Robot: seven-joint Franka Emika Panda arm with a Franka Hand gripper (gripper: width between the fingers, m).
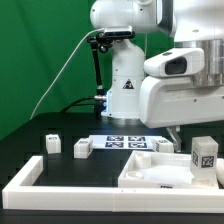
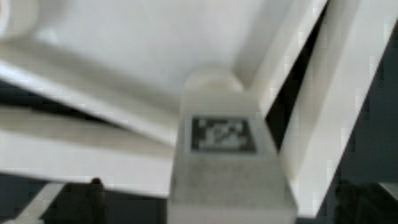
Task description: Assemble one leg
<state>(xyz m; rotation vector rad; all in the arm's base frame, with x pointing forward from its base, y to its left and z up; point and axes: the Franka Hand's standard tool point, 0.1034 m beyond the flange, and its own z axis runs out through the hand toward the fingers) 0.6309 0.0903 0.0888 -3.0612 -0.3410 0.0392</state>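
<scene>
Where the arm (image 1: 182, 85) hangs low on the exterior view's right, the leg (image 1: 205, 153) sits just under its bulky white housing, upright, with its black-and-white tag facing the camera. It is at the far right end of the tray (image 1: 140, 166), by the front rim. It rests on the tray and is not lifted clear of it. The wrist view shows the same leg (image 2: 222, 140) running up the middle of the picture, tag towards the lens and rounded end pointing away, with the tray's (image 2: 107, 60) raised ribs behind it.

Of the gripper (image 1: 172, 132) I can only make out a grey stub below the housing, near the tray's back rim. Its fingers are spread, not pinching the leg.

Further out, another small white block (image 1: 163, 146) stands just behind the tray. Two more blocks (image 1: 81, 148) (image 1: 52, 143) stand well apart from it on the black counter (image 1: 40, 160), towards the exterior view's left. The marker board (image 1: 125, 143) lies flat between them, in front of the robot's base (image 1: 125, 85). A low white L-shaped wall (image 1: 80, 192) runs along the counter's near edge, and a green backdrop (image 1: 40, 60) hangs behind.
</scene>
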